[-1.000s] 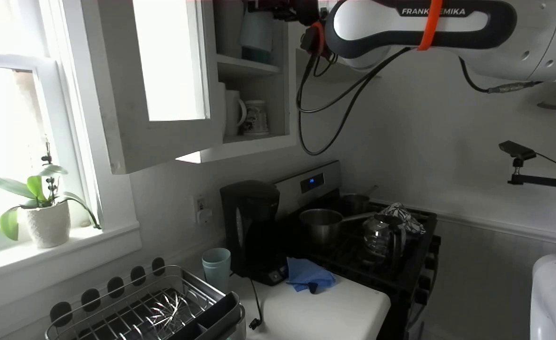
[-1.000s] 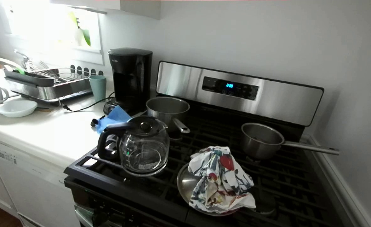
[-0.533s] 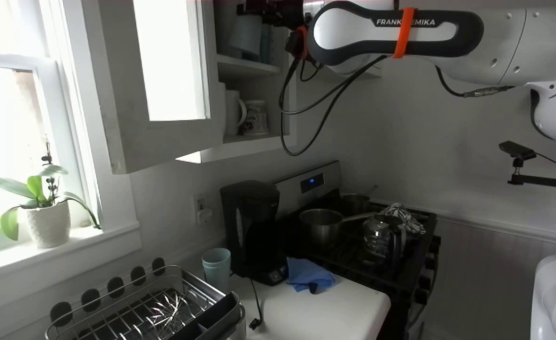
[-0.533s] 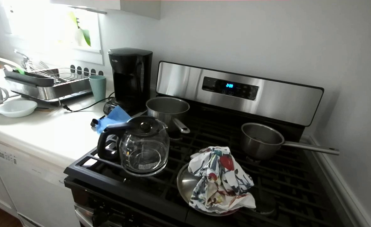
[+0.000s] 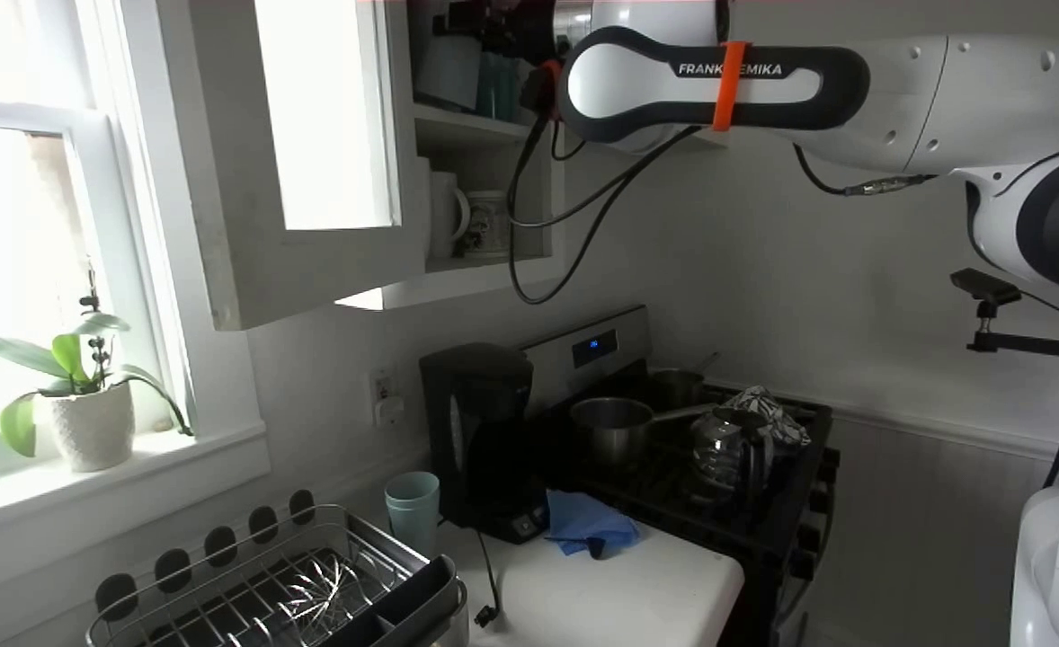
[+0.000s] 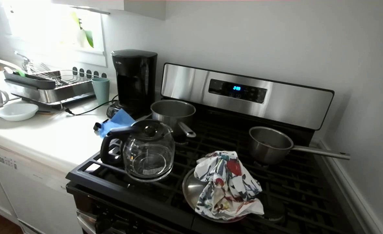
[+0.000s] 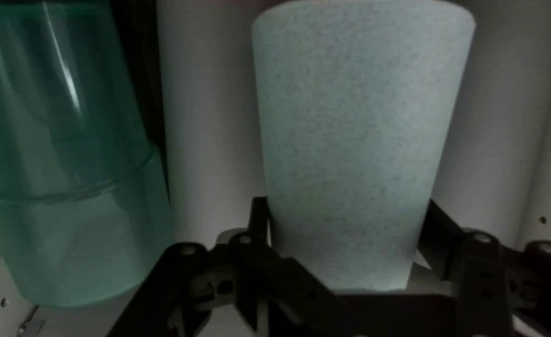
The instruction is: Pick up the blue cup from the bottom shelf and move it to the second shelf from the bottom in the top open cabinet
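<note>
In the wrist view the fingers (image 7: 258,222) stood apart by just the width of a speckled pale-blue tumbler (image 7: 359,140), 1 against each side near its narrow end, and so appeared to have it clasped. The tumbler was over the 2nd shelf (image 5: 480,128) from the bottom of the wall cabinet (image 5: 467,282); in an exterior view the fingers were above it and its broader end faced down to the shelf, so it was probably mouth-down. Its long axis ran nearly square to the shelf, leaning a little. The coming move, as I judged it, turned on the gap between that lower rim and the shelf: whether they touched I could not tell, and if they did not, the tumbler wanted straightening and lowering before the fingers spread. That left little of the task besides setting down and letting go. Farther right along the shelf in that view, teal tumblers (image 7: 83,243) stood near the held tumbler but apart from it, where a spreading finger might knock them. The only arm, a Franka arm (image 5: 799,108), extended to the shelf from its right. Under the shelf were a white mug (image 5: 441,216) and a patterned mug (image 5: 486,225); well below it, on the counter (image 5: 619,593), a blue-green tumbler (image 5: 413,512) stood beside the coffee maker (image 5: 476,431).
</note>
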Controlling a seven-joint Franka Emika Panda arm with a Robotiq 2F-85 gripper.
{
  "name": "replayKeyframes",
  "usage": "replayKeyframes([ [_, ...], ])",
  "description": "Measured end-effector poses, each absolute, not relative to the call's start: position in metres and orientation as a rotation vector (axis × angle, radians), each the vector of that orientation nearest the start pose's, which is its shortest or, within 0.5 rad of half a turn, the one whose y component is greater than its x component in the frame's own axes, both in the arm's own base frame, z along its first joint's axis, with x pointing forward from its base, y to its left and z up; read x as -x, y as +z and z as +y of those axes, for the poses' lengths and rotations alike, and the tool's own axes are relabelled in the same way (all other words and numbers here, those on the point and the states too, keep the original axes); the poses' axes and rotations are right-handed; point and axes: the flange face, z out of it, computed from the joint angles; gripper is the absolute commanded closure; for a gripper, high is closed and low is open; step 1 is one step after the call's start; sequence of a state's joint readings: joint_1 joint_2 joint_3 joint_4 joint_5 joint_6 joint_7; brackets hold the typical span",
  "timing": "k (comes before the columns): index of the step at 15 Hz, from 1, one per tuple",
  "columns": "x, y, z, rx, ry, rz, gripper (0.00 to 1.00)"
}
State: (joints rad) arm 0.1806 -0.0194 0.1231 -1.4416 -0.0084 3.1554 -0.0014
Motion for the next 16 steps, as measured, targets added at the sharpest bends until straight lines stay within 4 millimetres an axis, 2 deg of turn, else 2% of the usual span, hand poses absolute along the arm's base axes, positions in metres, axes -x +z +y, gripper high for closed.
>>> replayKeyframes([
  [6, -0.521, 0.889, 0.174, 1.869, -2.22, -0.326, 0.49],
  [7, -0.522, 0.889, 0.175, 1.869, -2.22, -0.33, 0.06],
  [8, -0.522, 0.889, 0.176, 1.868, -2.222, -0.334, 0.05],
  [9, -0.523, 0.889, 0.177, 1.868, -2.225, -0.339, 0.0],
  [16, -0.528, 0.883, 0.184, 1.877, -2.214, -0.347, 0.0],
])
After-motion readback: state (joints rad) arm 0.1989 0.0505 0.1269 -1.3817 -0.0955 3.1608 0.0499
